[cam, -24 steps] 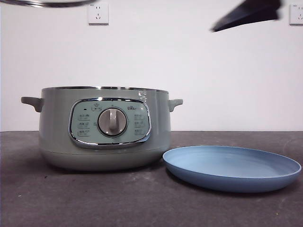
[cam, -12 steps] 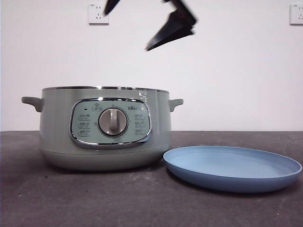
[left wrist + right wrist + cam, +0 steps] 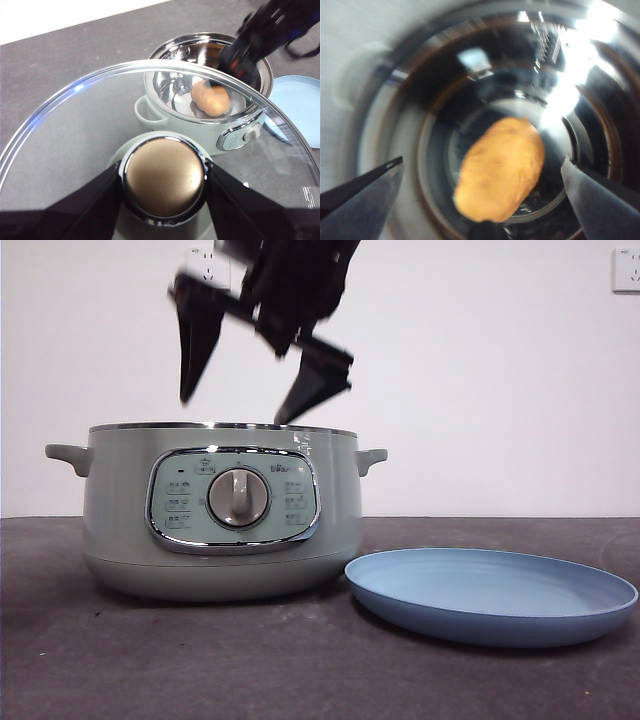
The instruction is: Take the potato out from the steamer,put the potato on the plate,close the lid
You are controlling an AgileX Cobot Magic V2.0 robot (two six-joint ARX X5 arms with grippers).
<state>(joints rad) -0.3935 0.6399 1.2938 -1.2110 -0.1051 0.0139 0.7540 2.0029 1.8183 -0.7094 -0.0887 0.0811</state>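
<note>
Front view: right hand (image 3: 237, 410) open above steamer (image 3: 220, 510), plate beside — left wrist view: left hand (image 3: 162, 200) clamps lid (image 3: 150, 150) knob.

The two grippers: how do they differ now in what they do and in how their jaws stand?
The left gripper is shut on the lid by its knob, held off to the side of the steamer; the right gripper holds nothing. Its jaws stand open above the steamer's mouth, over the potato. Both are up off the table.
</note>
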